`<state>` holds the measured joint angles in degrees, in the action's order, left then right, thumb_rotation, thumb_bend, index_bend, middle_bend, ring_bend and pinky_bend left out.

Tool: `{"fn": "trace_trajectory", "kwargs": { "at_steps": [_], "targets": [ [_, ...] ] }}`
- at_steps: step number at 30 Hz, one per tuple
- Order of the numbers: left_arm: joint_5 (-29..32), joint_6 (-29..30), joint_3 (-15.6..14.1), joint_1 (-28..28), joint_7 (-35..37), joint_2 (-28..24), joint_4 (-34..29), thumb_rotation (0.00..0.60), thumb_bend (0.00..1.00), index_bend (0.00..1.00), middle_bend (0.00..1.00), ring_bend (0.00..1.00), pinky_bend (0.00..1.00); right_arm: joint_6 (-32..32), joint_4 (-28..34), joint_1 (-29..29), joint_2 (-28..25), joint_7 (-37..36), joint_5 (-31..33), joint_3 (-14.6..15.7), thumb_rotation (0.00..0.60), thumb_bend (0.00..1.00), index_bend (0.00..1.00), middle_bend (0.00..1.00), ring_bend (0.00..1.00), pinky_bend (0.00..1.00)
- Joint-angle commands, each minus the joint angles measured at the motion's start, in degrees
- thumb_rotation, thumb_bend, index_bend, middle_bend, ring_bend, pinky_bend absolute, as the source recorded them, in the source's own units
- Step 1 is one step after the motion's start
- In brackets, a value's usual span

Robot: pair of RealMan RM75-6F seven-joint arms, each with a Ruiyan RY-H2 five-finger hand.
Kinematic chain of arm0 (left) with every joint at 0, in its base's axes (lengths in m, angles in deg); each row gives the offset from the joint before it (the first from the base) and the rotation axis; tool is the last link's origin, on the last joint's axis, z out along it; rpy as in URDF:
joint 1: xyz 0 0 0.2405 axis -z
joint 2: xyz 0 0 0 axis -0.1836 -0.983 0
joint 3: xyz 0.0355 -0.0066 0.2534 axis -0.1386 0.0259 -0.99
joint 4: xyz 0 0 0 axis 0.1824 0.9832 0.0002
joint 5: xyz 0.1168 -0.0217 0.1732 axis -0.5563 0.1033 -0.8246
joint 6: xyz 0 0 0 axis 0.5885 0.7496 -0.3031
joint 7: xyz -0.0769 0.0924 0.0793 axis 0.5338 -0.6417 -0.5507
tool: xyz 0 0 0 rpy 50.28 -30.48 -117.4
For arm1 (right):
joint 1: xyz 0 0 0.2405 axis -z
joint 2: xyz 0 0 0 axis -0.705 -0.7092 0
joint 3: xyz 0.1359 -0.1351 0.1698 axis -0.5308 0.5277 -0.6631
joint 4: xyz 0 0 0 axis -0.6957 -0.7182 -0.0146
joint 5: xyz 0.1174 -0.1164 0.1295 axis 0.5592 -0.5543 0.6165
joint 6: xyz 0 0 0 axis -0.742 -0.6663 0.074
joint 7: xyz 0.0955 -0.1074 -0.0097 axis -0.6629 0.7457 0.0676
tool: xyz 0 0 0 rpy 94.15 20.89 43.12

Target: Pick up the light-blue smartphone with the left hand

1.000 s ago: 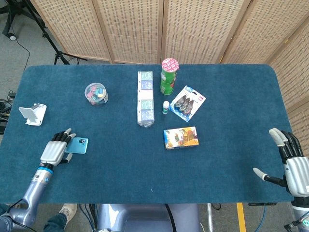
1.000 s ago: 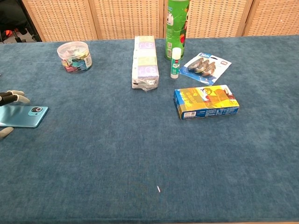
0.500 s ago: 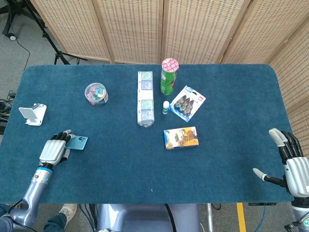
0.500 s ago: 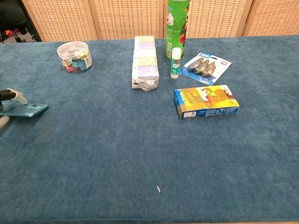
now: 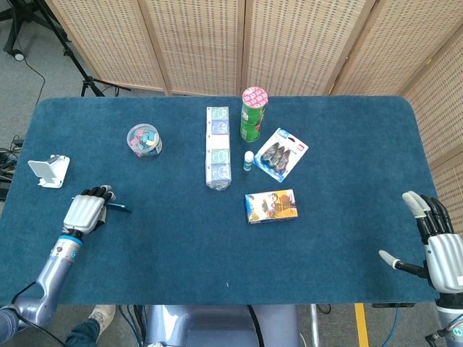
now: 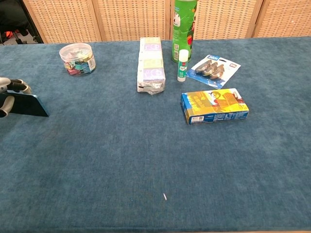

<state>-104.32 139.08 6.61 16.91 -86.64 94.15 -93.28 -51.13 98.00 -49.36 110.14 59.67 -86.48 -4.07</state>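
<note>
Smartphone (image 6: 25, 105) half hidden, grasped by left hand (image 5: 85, 213) fingers (image 6: 14, 87); right hand (image 5: 438, 242) released.

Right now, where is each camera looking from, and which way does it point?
Head view: high above, facing down on the whole table; shows the left hand holding the light-blue smartphone and the open right hand.
Chest view: low at the table's near edge, facing across it toward the screens; only the left hand's fingers show.
Shared: the smartphone, the green can and the clip tub.
</note>
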Motion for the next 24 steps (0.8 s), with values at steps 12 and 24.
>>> {"fn": "trace_trajectory", "kwargs": {
  "at_steps": [12, 24],
  "targets": [
    [6.72, 1.02, 6.37, 3.69, -0.24, 0.81, 0.73, 0.600, 0.48, 0.00, 0.00, 0.00, 0.03, 0.66, -0.02, -0.26, 0.21, 0.53, 0.58, -0.17, 0.600, 0.00, 0.03, 0.00, 0.00, 0.00],
    [-1.21, 19.62, 2.72, -7.98, 3.22, -13.26, -22.45, 0.600, 0.36, 0.00, 0.00, 0.00, 0.03, -0.02, 0.06, 0.03, 0.22, 0.74, -0.11, 0.05, 0.600, 0.00, 0.03, 0.00, 0.00, 0.00]
  ]
}}
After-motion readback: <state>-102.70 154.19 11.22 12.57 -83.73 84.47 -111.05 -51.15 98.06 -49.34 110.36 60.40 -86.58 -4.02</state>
